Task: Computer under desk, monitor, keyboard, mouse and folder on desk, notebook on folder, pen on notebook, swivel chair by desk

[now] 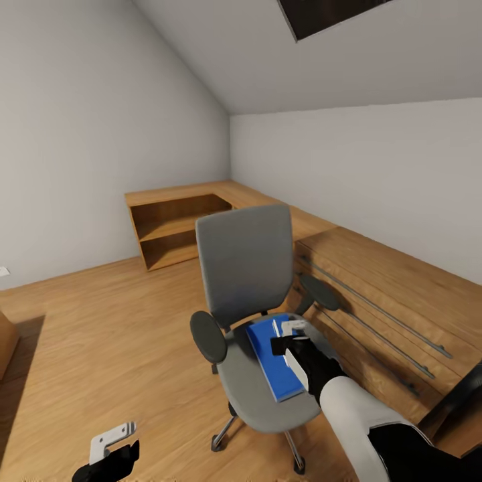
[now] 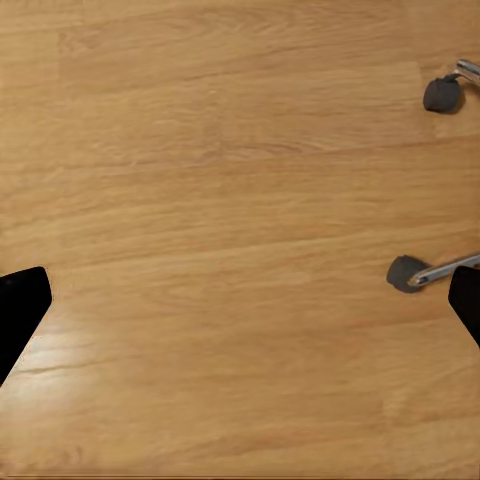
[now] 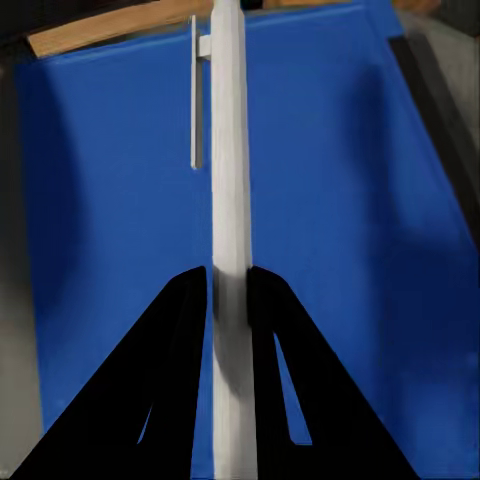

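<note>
The grey swivel chair [image 1: 248, 268] stands mid-floor with the blue folder [image 1: 268, 361] flat on its seat. My right gripper [image 1: 289, 343] hovers over the folder, shut on the white pen. From the wrist, the pen [image 3: 229, 150] runs up between the black fingers [image 3: 180, 330] of that gripper [image 3: 230, 275], above the folder [image 3: 330, 220]. My left gripper [image 1: 114, 445] hangs open low over the wood floor [image 2: 240, 310]. The desk, computer, monitor, keyboard and mouse are out of view.
A long light wood drawer chest [image 1: 388, 294] runs along the right wall, close behind the chair. An open wooden shelf unit [image 1: 174, 231] fills the far corner. Two chair casters [image 2: 442, 93] [image 2: 405, 272] lie near my left gripper. Bare floor [image 1: 100, 335] stretches to the left.
</note>
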Motion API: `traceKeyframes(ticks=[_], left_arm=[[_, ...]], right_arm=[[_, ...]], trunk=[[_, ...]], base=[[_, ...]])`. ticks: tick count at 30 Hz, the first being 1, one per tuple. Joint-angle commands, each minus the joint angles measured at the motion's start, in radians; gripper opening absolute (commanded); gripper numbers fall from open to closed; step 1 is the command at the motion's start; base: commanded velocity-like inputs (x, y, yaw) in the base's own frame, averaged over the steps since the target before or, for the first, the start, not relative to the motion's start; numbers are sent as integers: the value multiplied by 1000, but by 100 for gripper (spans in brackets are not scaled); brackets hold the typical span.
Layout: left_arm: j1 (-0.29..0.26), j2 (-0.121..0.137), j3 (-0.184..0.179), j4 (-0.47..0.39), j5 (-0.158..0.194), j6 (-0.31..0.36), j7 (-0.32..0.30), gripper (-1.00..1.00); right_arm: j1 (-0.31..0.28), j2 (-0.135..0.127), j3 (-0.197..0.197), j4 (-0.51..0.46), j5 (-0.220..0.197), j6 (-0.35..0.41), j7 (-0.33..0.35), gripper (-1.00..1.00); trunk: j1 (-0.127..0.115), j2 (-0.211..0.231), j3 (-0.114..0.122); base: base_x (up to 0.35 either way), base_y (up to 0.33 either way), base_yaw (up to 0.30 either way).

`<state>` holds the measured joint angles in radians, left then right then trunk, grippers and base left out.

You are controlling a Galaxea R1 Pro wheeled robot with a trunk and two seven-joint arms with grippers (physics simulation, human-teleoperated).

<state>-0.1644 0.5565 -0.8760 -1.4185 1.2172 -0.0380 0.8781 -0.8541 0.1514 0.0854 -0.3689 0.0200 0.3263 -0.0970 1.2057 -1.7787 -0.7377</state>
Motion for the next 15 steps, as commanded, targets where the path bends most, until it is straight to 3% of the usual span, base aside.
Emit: traceKeyframes(ticks=[1, 7, 9, 11, 15], left_arm=[[-2, 1, -3, 0, 6, -4, 5, 100], [-1, -1, -4, 6, 7, -3, 4, 100], [-2, -20, -1, 48, 8, 0, 4, 100], [-2, -58, 5, 119, 4, 3, 2, 100], [-2, -112, 30, 191, 0, 7, 0, 100]], right_arm=[[0, -2, 7, -5, 0, 12, -5, -100], [1, -9, 5, -35, 0, 32, -5, -100], [6, -10, 4, -49, -1, 42, -5, -100], [13, -10, -3, -85, -7, 68, -6, -100], [75, -10, -14, -231, -13, 141, -7, -100]], trunk=[[-4, 7, 2], [-27, 49, 21], [-35, 63, 27], [-43, 77, 34], [-58, 105, 46]], base=[[-198, 0, 0], [-293, 0, 0], [-178, 0, 0], [-83, 0, 0], [-30, 0, 0]])
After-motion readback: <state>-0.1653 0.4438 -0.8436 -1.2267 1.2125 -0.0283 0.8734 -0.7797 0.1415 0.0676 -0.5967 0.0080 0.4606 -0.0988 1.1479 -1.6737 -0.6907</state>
